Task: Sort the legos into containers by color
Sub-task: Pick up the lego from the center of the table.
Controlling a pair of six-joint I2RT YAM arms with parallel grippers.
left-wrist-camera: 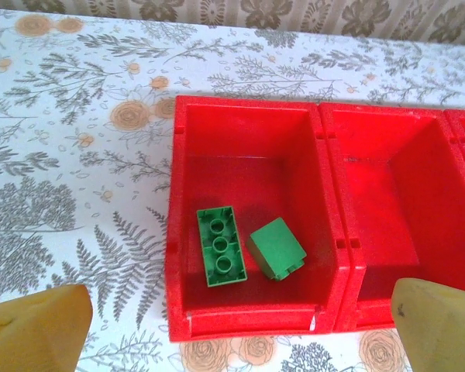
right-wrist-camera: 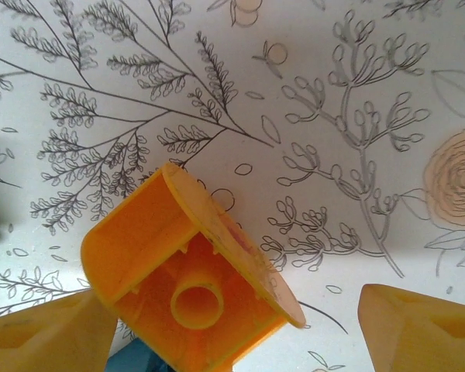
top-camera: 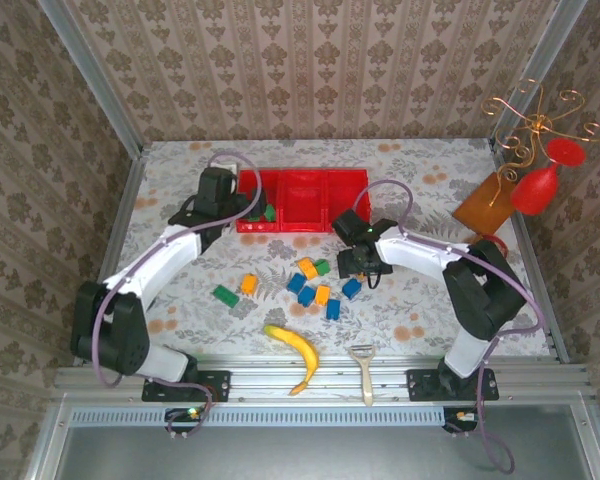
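Red plastic, the tray sits at the far middle of the flowered table. Its left compartment holds two green bricks just beside each other, one hollow underside up and one tipped on its side. The left gripper hovers at the tray's left end, its fingers spread wide and empty. On the near side of the tray, in front of its middle and right compartments, the loose bricks lie scattered in orange, blue and green. The right gripper is low over the table just in front of the tray's right end, jaws wide. An orange brick lies against one finger, hollow underside turned to the wrist camera — the other finger stands clear of it.
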